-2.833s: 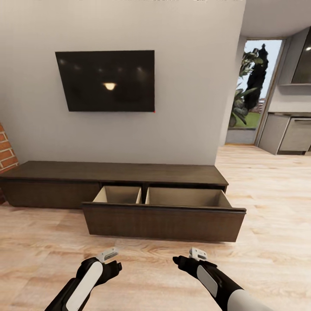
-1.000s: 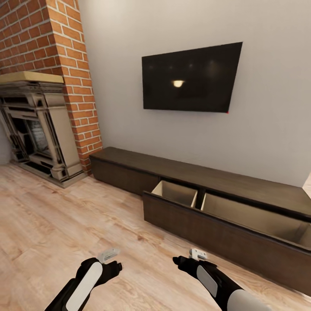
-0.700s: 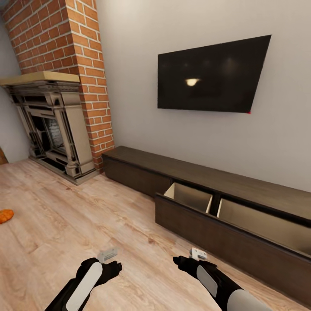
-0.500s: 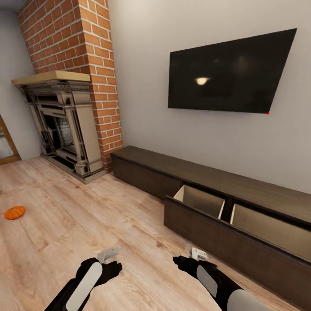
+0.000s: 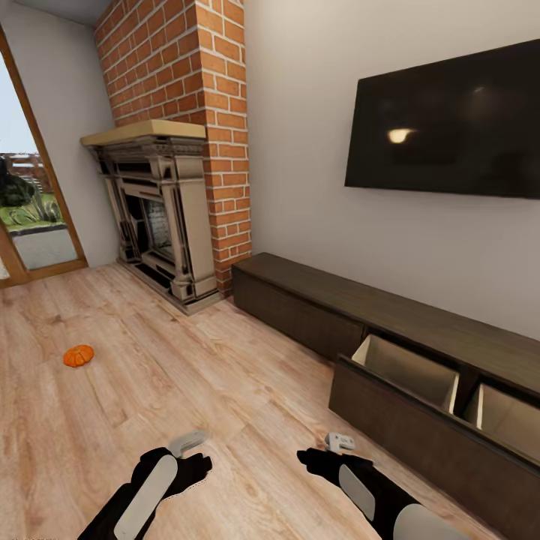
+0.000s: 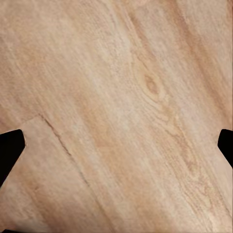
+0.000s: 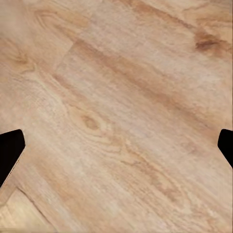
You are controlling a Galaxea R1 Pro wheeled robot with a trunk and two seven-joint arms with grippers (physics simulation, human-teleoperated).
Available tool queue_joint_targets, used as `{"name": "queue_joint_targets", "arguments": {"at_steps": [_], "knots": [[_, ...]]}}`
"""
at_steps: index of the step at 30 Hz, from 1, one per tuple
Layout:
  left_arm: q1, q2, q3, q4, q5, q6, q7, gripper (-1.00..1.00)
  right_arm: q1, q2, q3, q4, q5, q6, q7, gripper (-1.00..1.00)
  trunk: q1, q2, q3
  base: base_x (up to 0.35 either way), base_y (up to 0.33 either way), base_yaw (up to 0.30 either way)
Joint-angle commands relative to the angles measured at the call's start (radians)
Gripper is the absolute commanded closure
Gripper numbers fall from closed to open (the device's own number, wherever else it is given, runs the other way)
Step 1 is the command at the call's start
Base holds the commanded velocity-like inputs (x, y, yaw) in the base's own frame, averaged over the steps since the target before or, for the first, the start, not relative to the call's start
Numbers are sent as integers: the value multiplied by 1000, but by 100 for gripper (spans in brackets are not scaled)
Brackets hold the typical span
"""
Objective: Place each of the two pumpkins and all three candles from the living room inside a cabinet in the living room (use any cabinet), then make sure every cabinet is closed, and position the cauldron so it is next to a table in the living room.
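One small orange pumpkin point(image 5: 78, 355) lies on the wooden floor at the left, well ahead of my arms. The long, low dark-brown cabinet point(image 5: 300, 300) runs along the wall under the TV, and its wide drawer point(image 5: 409, 379) at the right stands pulled out, showing pale compartments with nothing visible inside. My left gripper point(image 5: 196, 459) point(image 6: 116, 150) and right gripper point(image 5: 315, 456) point(image 7: 116, 150) hang low over bare floorboards. Both are open, their dark fingertips point(image 6: 10, 150) point(image 7: 10, 151) far apart with nothing between them.
An ornate beige fireplace surround point(image 5: 154, 214) stands against a brick chimney point(image 5: 191, 82) beyond the cabinet's left end. A glass door point(image 5: 30, 195) to the garden is at the far left. A black TV point(image 5: 450, 127) hangs on the wall. Wooden floor point(image 5: 187, 375) stretches toward the pumpkin.
The camera has swung left: the cabinet and TV slid right, and the fireplace, the door and the pumpkin came into view. Both arms hold the same pose, grippers still open.
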Motion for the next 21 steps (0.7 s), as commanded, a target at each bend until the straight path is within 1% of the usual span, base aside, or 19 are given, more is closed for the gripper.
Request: {"name": "queue_joint_targets", "arguments": {"at_steps": [1,8,21], "knots": [[-1,1,-3,-1,10,-1,10,-100,-1,-1,9,-1,-4,2,-1,-100,0,0,-2,231,256,258],[-1,0,-2,25,11,-1,10,-100,-1,-1,17,-1,-4,2,1,-100,0,0,-7,240,256,251],[-1,0,-1,28,10,-1,10,-100,-1,-1,18,-1,-4,2,1,-100,0,0,-18,255,254,246]]}}
